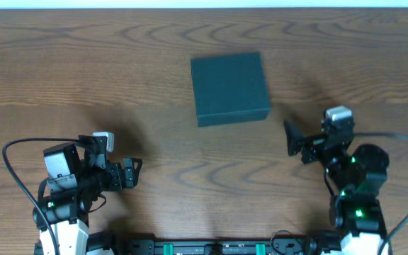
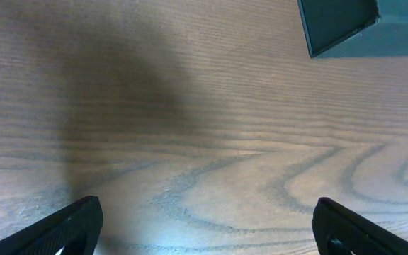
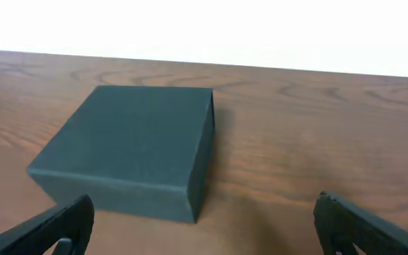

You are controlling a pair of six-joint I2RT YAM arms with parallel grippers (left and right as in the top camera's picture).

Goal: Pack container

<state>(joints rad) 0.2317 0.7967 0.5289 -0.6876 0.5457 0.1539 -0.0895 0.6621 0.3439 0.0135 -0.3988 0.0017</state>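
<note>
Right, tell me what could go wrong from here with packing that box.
1. The container lies shut on the table with nothing bracing it; prying at the lid with the open right gripper may just push it away.
2. No items to pack are in view, and the left gripper is open and empty, so packing may stall.

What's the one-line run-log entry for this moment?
container: closed, on table | left claw: open, empty | right claw: open, empty, apart from container

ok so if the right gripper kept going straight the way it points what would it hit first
Probably the container, around its right edge; only bare table lies between it and the open right gripper. It could just slip past.
</note>
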